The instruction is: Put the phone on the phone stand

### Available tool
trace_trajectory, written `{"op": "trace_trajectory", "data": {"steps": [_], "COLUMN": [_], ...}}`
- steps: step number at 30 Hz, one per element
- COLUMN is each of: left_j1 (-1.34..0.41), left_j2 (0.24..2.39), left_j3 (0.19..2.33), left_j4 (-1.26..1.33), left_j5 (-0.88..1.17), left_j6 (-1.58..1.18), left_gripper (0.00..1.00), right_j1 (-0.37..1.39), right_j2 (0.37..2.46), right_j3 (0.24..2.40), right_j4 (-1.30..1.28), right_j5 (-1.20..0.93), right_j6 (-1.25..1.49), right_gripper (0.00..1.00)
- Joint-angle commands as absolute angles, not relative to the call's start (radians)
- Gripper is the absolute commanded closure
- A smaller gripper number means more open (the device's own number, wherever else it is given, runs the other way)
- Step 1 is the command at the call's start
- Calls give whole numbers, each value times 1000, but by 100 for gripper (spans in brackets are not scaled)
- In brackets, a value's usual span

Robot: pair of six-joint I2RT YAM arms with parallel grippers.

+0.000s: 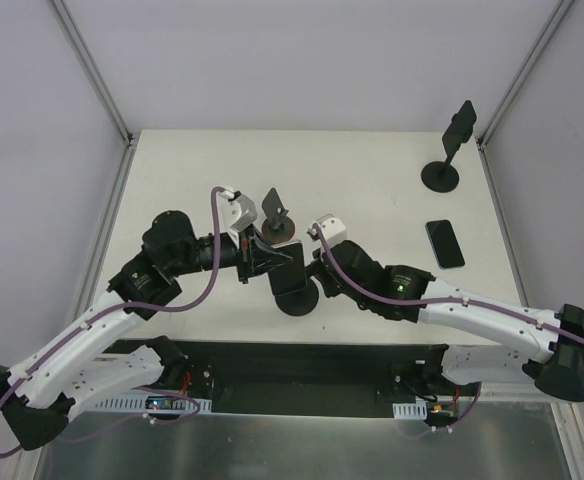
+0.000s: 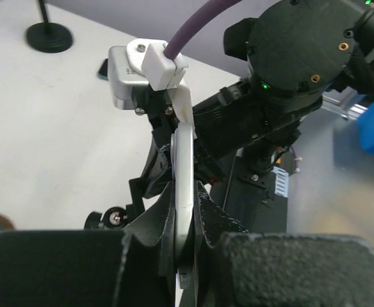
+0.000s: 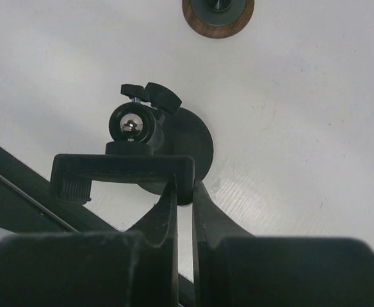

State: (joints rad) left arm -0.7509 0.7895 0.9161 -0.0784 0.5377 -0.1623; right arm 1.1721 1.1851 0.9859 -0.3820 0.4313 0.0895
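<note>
My left gripper [image 1: 262,260] [image 2: 185,192] is shut on the phone [image 1: 290,280], which appears edge-on as a thin silver strip [image 2: 184,153] between the fingers in the left wrist view. The phone hangs upright over the phone stand's round black base [image 1: 302,305] near the table's front middle. My right gripper [image 1: 312,268] [image 3: 184,185] is shut on the right end of the stand's black clamp bar [image 3: 123,167]. The stand's ball joint [image 3: 130,125] and base disc [image 3: 196,144] lie just beyond that bar. How the phone meets the clamp is hidden.
A second black phone [image 1: 444,243] lies flat at the right. A tall black stand [image 1: 440,175] stands at the back right corner. A small stand on a wooden base [image 1: 275,212] [image 3: 218,13] sits just behind both grippers.
</note>
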Motion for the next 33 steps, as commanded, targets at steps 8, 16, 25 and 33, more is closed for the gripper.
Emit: {"op": "trace_trajectory", "data": {"steps": [8, 16, 25, 33], "left_j1": [-791, -825, -825, -766], "left_j2": [983, 1179, 1364, 1440], "left_j3": [813, 954, 1094, 1103], "left_j4": [646, 456, 413, 417], "left_j5": [1078, 1232, 1292, 1321], "left_j6": [-250, -20, 69, 81], "left_gripper": [100, 100, 100, 100], "right_j1": [987, 859, 801, 781], "right_j2": [953, 963, 986, 983], "right_j3": [782, 784, 802, 802], "right_j4": [-48, -41, -31, -32], "right_j5": [79, -193, -288, -316], "right_j6": [-70, -169, -186, -183], "right_gripper": [99, 100, 100, 100]}}
